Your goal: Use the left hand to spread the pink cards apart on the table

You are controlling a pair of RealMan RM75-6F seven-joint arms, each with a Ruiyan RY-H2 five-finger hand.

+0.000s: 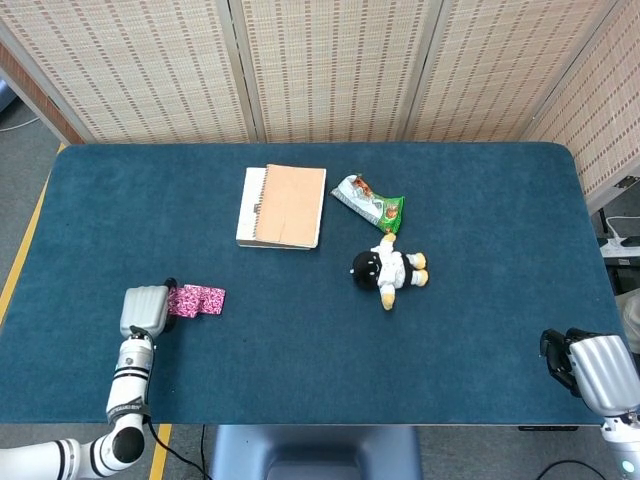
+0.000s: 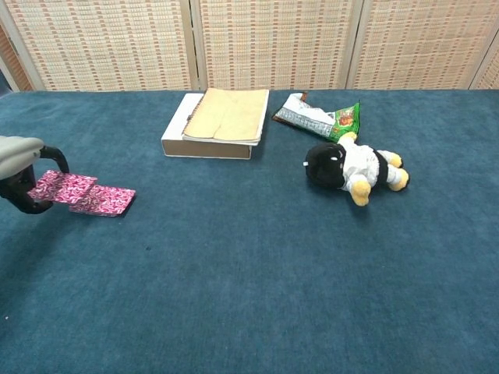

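Observation:
Some of the pink cards (image 1: 196, 300) (image 2: 83, 195) lie at the table's front left. My left hand (image 1: 145, 309) (image 2: 21, 165) is just left of them, and its dark curled fingers (image 2: 28, 204) grip the other cards just above the table. My right hand (image 1: 590, 371) hangs off the table's front right corner, far from the cards, with its fingers curled in and nothing in them. The chest view does not show the right hand.
A tan notebook (image 1: 283, 206) (image 2: 221, 122) lies at the back middle. A green snack bag (image 1: 370, 201) (image 2: 317, 117) lies to its right. A small plush toy (image 1: 389, 270) (image 2: 350, 167) lies on its side in front of the bag. Blue cloth (image 1: 460, 330) covers the table.

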